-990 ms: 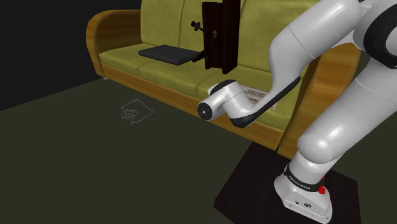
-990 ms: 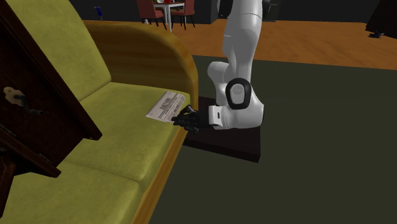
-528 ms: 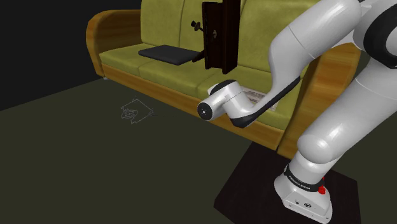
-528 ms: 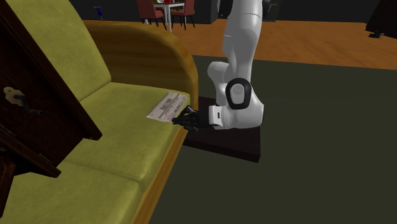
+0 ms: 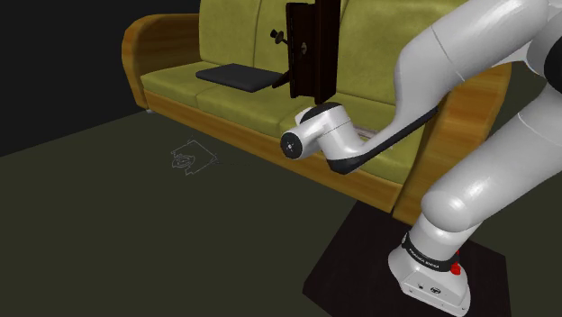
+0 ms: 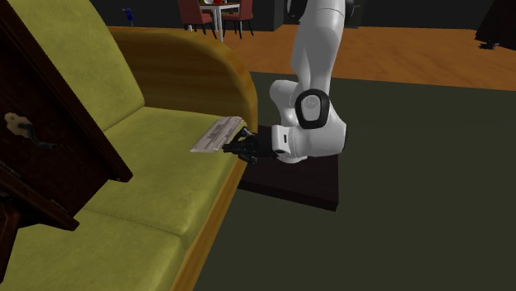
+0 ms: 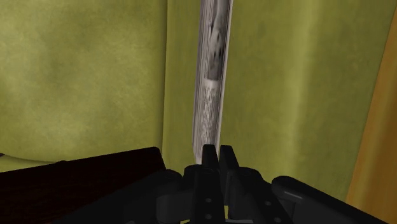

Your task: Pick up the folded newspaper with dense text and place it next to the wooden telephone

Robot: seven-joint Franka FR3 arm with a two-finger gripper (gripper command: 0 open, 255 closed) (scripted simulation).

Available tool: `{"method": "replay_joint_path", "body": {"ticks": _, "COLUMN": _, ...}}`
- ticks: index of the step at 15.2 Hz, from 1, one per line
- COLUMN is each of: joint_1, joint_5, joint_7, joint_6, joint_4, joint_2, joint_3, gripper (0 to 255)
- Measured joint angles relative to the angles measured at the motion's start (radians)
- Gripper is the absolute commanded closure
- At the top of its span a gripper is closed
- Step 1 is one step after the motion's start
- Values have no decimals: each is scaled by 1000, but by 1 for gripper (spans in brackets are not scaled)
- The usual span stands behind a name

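- The folded newspaper [image 6: 215,135] lies over the sofa's [image 6: 157,178] end seat cushion, near the front rail, by the wooden armrest [image 6: 207,62] on the stand's side.
- The gripper [image 6: 235,147] reaches in over the sofa's front edge. Its black fingers [image 7: 205,158] are pinched on the newspaper's near edge.
- In the wrist view the newspaper [image 7: 210,83] runs edge-on straight away from the gripper [image 7: 215,153], a thin stack of grey printed pages with the sofa's olive cushions on both sides.
- In the second exterior view the paper sits tilted, its gripped edge higher than the far one. I cannot tell whether the far edge touches the cushion.
- The wooden telephone [image 5: 311,49], a tall dark box, stands upright on the sofa's middle seat against the backrest, well apart from the newspaper.
- A flat dark object [image 5: 236,76] rests on the sofa's seat at the end far from the stand.
- The white arm [image 5: 468,117] arches from its stand [image 5: 430,275], which sits on a black mat [image 5: 360,261] just off the sofa's end.
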Motion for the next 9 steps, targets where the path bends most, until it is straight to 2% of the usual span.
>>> {"method": "replay_joint_path", "body": {"ticks": 9, "joint_1": 16, "joint_5": 42, "joint_7": -132, "joint_6": 2, "joint_4": 23, "joint_2": -109, "joint_3": -28, "gripper": 255}}
